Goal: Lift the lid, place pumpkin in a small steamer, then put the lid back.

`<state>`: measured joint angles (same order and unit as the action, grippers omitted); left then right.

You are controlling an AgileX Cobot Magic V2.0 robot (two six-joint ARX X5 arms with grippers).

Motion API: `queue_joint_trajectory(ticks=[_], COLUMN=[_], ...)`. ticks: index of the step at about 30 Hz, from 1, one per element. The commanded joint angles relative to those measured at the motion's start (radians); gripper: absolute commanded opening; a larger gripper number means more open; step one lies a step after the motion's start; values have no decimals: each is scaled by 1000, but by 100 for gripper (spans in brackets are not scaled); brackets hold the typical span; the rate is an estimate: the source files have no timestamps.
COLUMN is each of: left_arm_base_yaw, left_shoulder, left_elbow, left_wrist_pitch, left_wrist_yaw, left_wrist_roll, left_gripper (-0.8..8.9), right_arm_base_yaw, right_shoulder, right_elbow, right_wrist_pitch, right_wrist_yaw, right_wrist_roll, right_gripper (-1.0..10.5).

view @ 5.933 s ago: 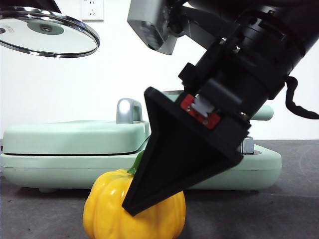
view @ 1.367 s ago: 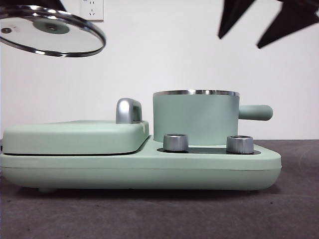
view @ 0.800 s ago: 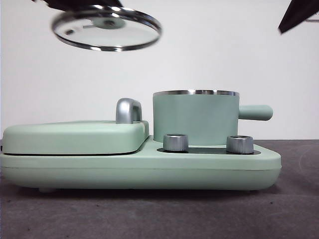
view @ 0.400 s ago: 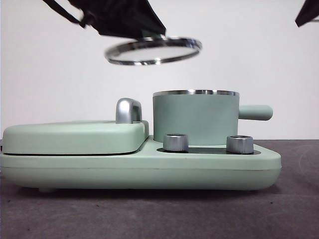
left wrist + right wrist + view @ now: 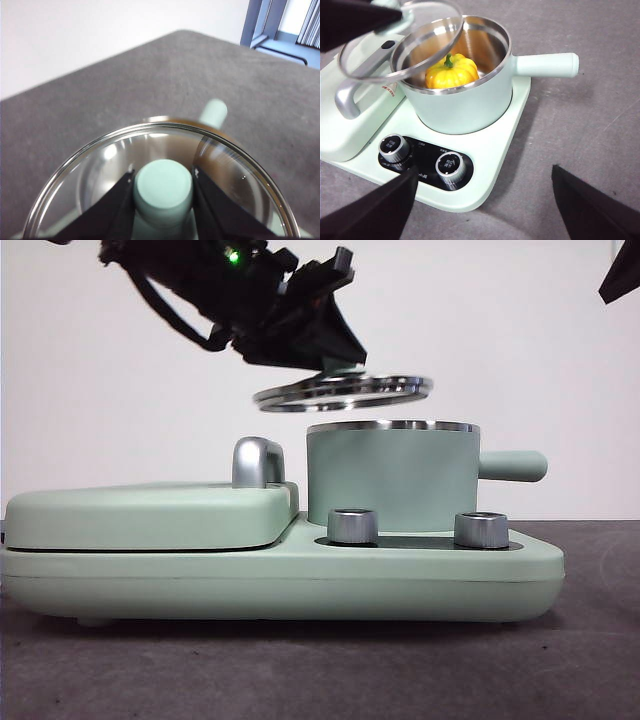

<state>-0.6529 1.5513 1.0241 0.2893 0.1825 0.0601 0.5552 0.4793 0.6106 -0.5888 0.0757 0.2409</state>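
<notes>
Lid (image 5: 343,392) first: my left pincer (image 5: 163,186) pinches its mint-green knob (image 5: 163,187) between both black jaws, and in the front view that arm reaches in dark from the upper left of the frame. The glass disc hangs slightly tilted just above the small steamer (image 5: 392,478), clear of the steel rim and offset toward the left of the frame, so the pot's mouth is only partly covered. In my right wrist view the pumpkin (image 5: 451,71) sits inside the pot on the steel bottom, green stem up. The pot stands on the mint-green appliance base (image 5: 300,575), behind two silver dials (image 5: 394,147), with its stubby handle (image 5: 512,466) pointing to the right of the front frame. My right pincer (image 5: 485,200) hangs spread and empty, high above the base.
</notes>
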Motion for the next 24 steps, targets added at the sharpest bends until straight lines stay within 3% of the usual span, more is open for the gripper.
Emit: queue_joint_trajectory(ticks=[1,24], left_arm_base_yaw=[-10,-41], left_shoulder=[31,187], left_elbow=[64,198], left_wrist_pitch=[40,45], left_wrist_yaw=[4,29], left_wrist_roll=[23,90], left_gripper=[10,10], right_arm_base_yaw=[7,7], right_shoulder=[2,2], right_elbow=[2,2], right_wrist_pitch=[8,11], right_wrist_yaw=[4,4], right_wrist_roll=[10,6], right_gripper=[413,413])
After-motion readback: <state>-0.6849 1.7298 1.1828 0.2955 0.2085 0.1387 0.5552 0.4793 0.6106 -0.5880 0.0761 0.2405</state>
